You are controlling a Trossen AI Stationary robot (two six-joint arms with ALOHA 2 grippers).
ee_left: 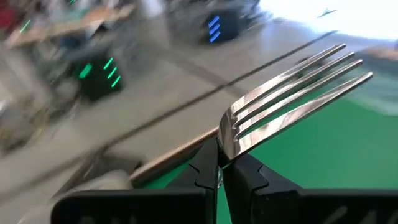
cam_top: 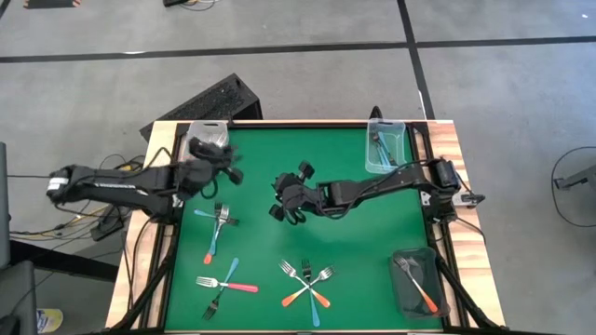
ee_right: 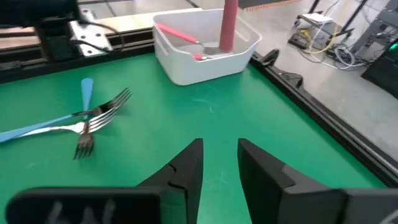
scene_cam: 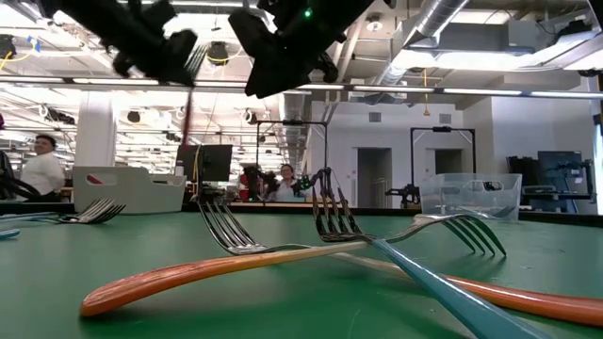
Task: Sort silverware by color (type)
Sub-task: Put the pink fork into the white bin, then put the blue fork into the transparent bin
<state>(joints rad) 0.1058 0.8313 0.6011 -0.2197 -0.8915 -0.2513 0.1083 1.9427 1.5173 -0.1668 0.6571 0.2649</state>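
Note:
My left gripper (cam_top: 223,166) hovers at the table's far left, beside a white bin (ee_right: 205,53), shut on a pink-handled fork (ee_left: 292,87). Two pink forks lie in that bin. My right gripper (ee_right: 219,152) hangs open over the middle of the green mat (cam_top: 279,200), holding nothing. Loose forks lie on the mat: two blue ones and an orange one crossed (cam_top: 216,228), a pink and a blue one (cam_top: 223,284), and orange and blue ones crossed (cam_top: 307,279). My left gripper pinches the fork's metal neck (ee_left: 227,146), just below the tines, between its two fingers. The tines (ee_left: 311,71) stick out past the fingertips. The pink handle (ee_right: 229,25) hangs straight down over the white bin. The fork is lifted clear of the mat.
A clear bin (cam_top: 385,144) with blue forks stands at the far right. A dark bin (cam_top: 414,279) with an orange fork stands at the near right. Black rails (cam_top: 456,149) edge the mat. People show in the room behind (scene_cam: 42,169).

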